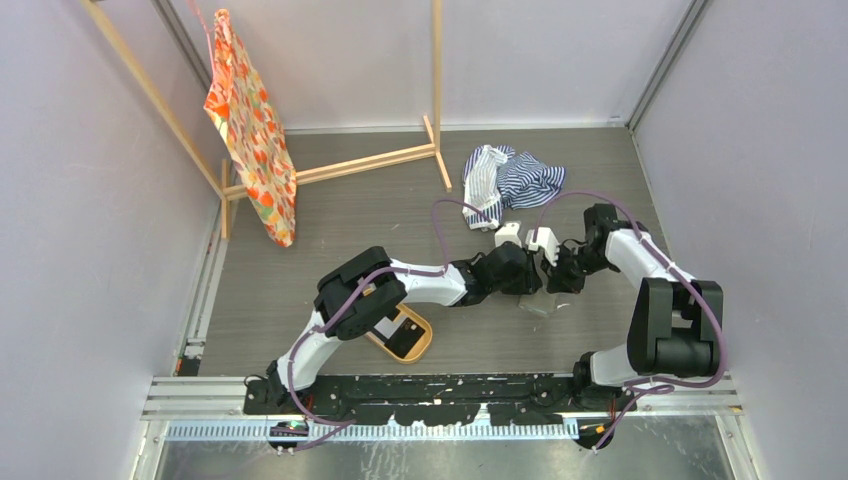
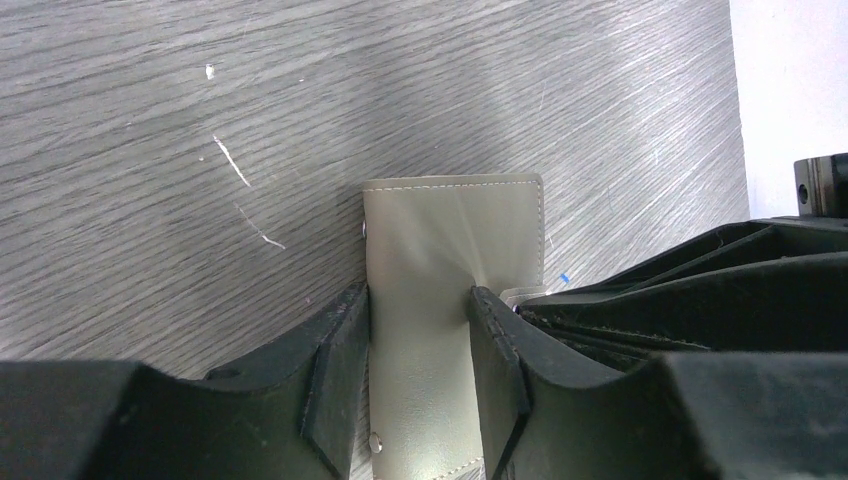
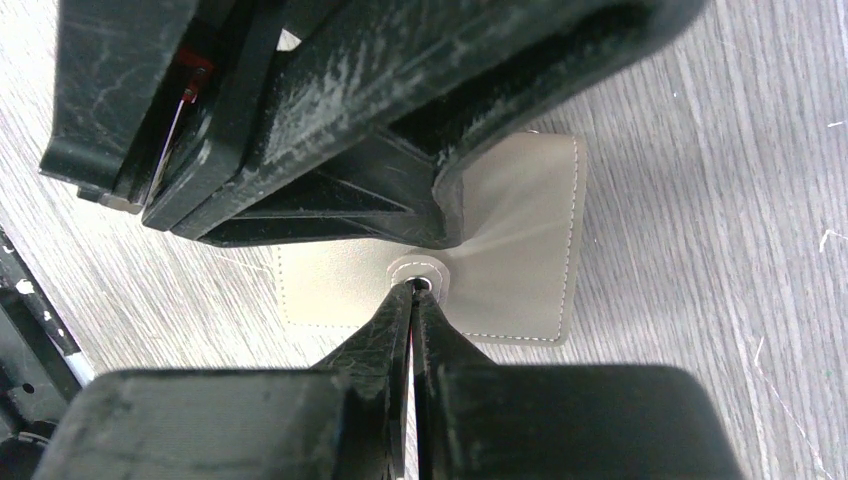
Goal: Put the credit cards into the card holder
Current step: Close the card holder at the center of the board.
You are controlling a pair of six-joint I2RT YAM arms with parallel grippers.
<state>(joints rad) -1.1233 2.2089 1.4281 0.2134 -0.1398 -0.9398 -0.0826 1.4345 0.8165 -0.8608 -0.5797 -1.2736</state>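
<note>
Card holder (image 2: 455,220) runs up-frame, straddled by my half-open left gripper (image 2: 420,297); my right gripper (image 3: 415,292), pinched shut, touches its stud (image 3: 436,267).

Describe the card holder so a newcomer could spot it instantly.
On the grey wood-grain table, look right of centre where the left claw and right claw meet. Under them lies the card holder: flat, grey-beige, stitched edges, unlike the oval orange tray.

A wooden rack (image 1: 370,160) stands at the far side of the grey wood-grain surface (image 1: 330,230), an orange patterned cloth (image 1: 250,140) hanging from it. A crumpled blue-and-white striped cloth (image 1: 515,180) lies nearby. An oval orange tray (image 1: 425,345) sits near the front edge.
</note>
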